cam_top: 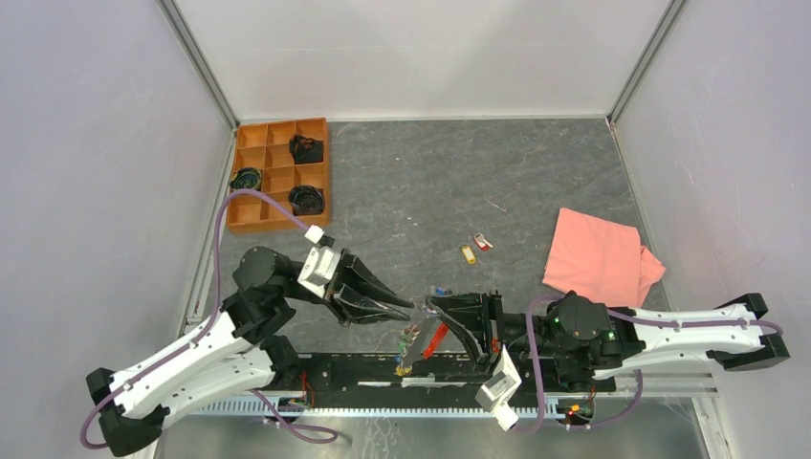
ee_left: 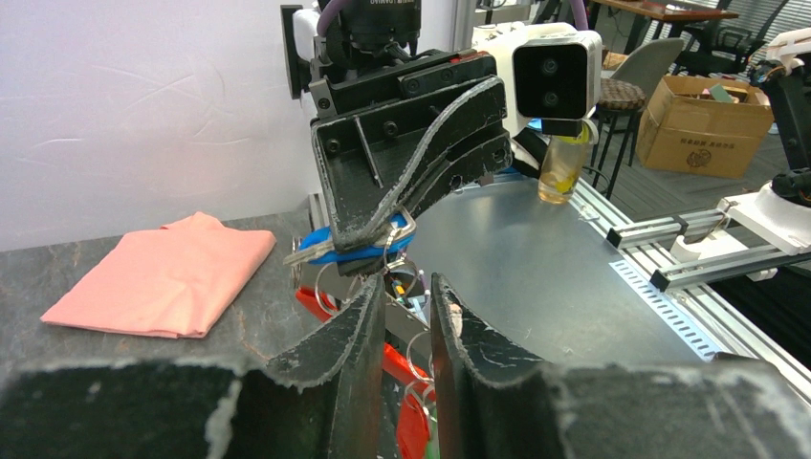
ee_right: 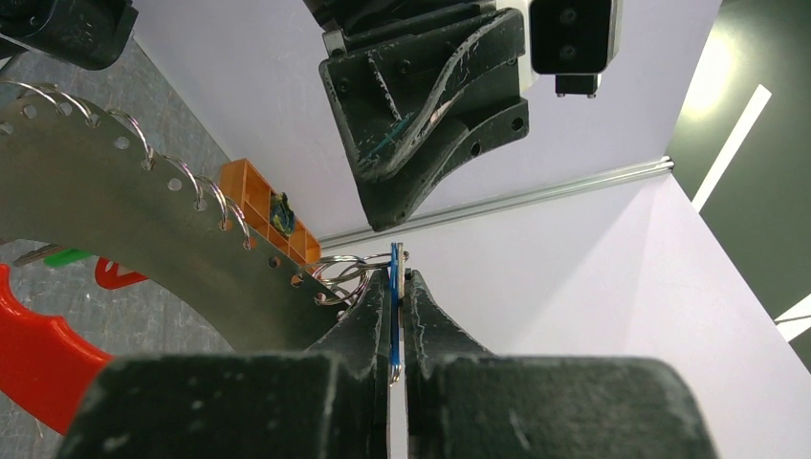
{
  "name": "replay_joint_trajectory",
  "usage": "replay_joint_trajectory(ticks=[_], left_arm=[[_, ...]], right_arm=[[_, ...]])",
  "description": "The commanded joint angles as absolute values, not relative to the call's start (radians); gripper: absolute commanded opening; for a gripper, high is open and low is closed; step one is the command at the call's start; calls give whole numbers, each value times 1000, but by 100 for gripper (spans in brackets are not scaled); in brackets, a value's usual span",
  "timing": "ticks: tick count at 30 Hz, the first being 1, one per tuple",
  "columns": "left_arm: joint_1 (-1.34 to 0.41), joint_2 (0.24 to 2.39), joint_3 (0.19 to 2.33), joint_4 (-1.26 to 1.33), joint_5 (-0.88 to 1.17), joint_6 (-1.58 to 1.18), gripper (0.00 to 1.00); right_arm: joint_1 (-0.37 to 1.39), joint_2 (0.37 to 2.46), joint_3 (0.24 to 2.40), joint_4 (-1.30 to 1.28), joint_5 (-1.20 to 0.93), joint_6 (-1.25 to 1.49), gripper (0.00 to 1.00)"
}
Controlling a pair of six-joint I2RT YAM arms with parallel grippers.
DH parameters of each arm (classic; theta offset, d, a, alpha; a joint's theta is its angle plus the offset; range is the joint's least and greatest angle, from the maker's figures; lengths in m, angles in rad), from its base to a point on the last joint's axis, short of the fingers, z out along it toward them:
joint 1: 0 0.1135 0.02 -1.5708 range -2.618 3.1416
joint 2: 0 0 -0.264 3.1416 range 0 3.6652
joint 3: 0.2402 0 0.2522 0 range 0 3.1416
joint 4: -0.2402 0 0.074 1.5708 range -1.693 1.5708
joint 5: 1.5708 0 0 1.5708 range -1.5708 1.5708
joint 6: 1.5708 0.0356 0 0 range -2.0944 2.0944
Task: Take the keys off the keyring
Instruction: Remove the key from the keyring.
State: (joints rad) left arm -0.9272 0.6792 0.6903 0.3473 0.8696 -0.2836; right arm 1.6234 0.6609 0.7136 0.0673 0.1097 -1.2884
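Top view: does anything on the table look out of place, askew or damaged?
Two tiny keys, the yellow key and the red key, lie loose on the table, apart from the keyring; they were probably already taken off it. The pink cloth has a rumpled right corner. Nothing looks broken.

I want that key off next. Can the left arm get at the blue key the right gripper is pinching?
Probably yes: the left gripper, parted, sits close to the blue key in the right gripper; only wire rings lie between.
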Motion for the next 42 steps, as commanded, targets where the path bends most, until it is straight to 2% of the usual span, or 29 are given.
replay_joint_trajectory(ticks=[1,5,11,30,42], left_arm=[[-931,668,710,318,868,-259,29],[-932,717,724,327,918,-293,27],[-948,773,711,381,932,-306,29],[-950,768,702,413,845,-246,36],[-972,796,692,480,888,-285,34]], right_arm=[[1630,652,742,158,122,-1300,1],[1631,656,745,160,120,-1304,1],[1631,658,746,162,119,-1302,1],[1630,647,744,140,76,-1290,1],[1631,653,747,139,98,-1299,1]])
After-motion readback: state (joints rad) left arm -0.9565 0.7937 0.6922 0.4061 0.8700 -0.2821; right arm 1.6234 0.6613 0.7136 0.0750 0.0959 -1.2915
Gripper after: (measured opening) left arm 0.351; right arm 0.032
